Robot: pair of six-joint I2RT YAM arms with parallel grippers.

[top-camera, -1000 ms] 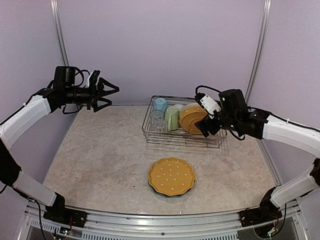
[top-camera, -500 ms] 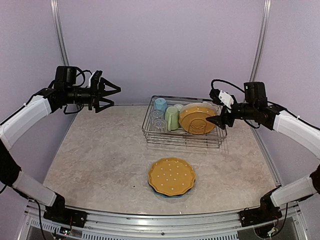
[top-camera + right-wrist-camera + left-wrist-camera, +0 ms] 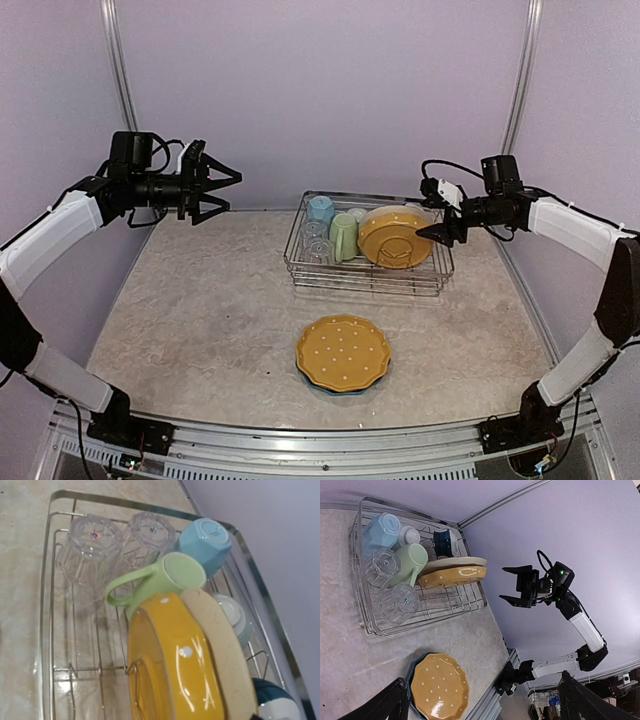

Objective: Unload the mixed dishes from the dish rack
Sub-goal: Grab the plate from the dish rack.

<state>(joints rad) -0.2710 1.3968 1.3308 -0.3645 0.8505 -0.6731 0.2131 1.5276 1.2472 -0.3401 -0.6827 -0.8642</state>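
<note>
Rack (image 3: pixel 366 288) holds two glasses (image 3: pixel 93 540), four cups (image 3: pixel 176 576), two plates (image 3: pixel 175 665); left tool (image 3: pixel 232 193) and right tool (image 3: pixel 502 584) both spread apart.

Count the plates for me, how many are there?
4. Two stand in the dish rack: a dotted yellow plate with a cream plate behind it. Two are stacked on the table: a second yellow plate atop a blue plate. Others may be hidden.

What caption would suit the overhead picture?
Right gripper hovers by the yellow plate in the dish rack; two plates lie stacked on the table.
</note>
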